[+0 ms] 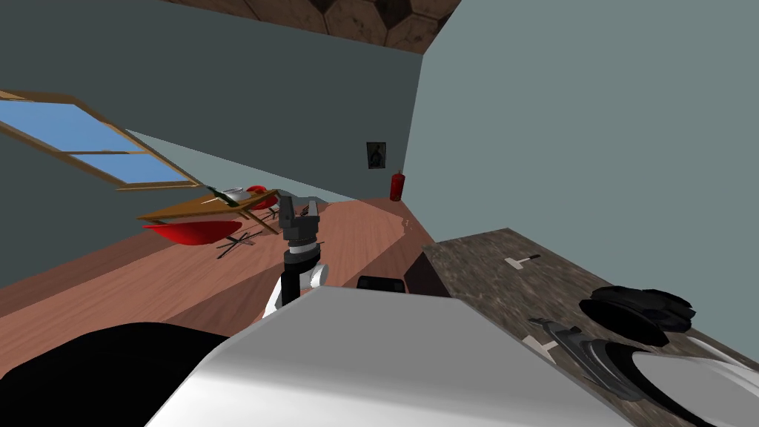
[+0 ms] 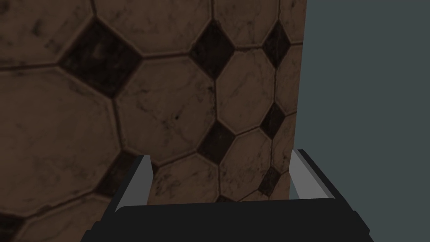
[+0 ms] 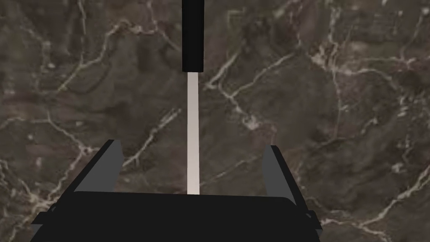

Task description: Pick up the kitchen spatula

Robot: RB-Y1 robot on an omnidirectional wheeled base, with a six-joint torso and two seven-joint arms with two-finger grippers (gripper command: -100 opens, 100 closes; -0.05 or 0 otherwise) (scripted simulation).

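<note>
Spatula (image 3: 192,134) lying flat on the dark marbled counter (image 3: 336,105), its thin pale shaft running midway between the parted fingers of the right gripper (image 3: 192,145), with neither finger touching it. We judge the step in hand to be the final descent: we should lower straight, keep the shaft centred (it is narrow, so the fingers have far to close) and shut only once the tips reach counter level. Beyond, the black handle (image 3: 193,38) is cut off at the frame edge. The blade end lies hidden under the gripper's body, and height above the counter cannot be read. Farther off, the left gripper (image 1: 300,204) points up towards the ceiling, fingers apart.
</note>
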